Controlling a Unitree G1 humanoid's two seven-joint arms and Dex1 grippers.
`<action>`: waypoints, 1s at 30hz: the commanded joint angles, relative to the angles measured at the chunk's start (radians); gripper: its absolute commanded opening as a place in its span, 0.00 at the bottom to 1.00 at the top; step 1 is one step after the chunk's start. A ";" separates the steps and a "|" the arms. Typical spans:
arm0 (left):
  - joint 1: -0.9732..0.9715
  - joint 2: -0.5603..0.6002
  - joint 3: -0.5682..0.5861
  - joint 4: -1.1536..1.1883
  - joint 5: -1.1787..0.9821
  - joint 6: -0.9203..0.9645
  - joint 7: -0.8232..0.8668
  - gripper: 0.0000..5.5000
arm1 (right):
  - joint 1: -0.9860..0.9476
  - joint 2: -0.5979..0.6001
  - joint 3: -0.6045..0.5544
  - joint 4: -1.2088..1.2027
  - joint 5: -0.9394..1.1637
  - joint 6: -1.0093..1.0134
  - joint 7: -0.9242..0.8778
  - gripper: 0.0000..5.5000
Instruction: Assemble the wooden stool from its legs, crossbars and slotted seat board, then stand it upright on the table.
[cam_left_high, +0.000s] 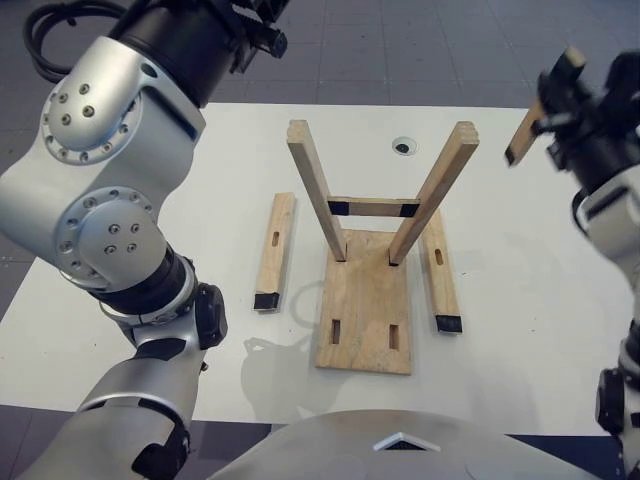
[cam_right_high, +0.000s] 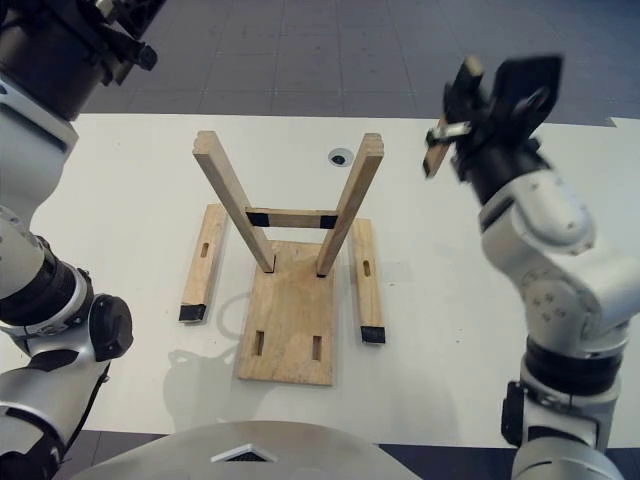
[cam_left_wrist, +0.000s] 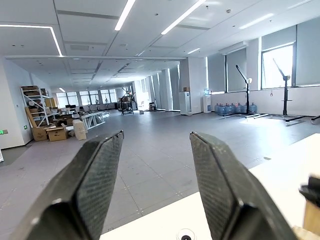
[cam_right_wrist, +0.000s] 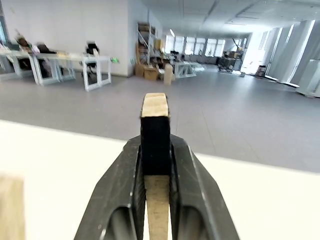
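Seat board (cam_left_high: 365, 305) flat on the table (cam_left_high: 530, 330), lower centre. One loose leg (cam_left_high: 275, 250) lies left of it, second loose leg (cam_left_high: 440, 275) just right. Two upright legs (cam_left_high: 315, 185) stand in its far slots, fitted crossbar (cam_left_high: 372, 208) between them. Upper right: right gripper (cam_right_wrist: 155, 142) clamped on a spare crossbar (cam_left_high: 525, 135), held above the table. Upper left: left gripper (cam_left_wrist: 156, 137) raised, fingers part open, nothing held.

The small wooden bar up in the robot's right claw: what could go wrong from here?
The crossbar is pinched near one end by the right gripper, up in the air, so it could twist or drop. The two standing legs sit only in slots of the seat board; a bump from an arm might knock them loose. Two other legs lie flat, unfitted, so the bar may have nowhere to go yet.
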 joint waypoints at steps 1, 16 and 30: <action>-0.010 -0.014 0.003 0.005 0.007 0.025 0.036 0.45 | 0.168 0.100 0.068 -0.021 -0.078 -0.061 0.038 0.07; 0.019 -0.028 0.001 0.009 -0.001 0.031 0.039 0.45 | 0.421 0.258 0.146 0.094 -0.373 -0.363 0.270 0.07; 0.018 -0.037 -0.017 0.010 0.000 0.026 0.036 0.45 | 0.391 0.336 0.140 -0.004 -0.394 -0.279 0.286 0.07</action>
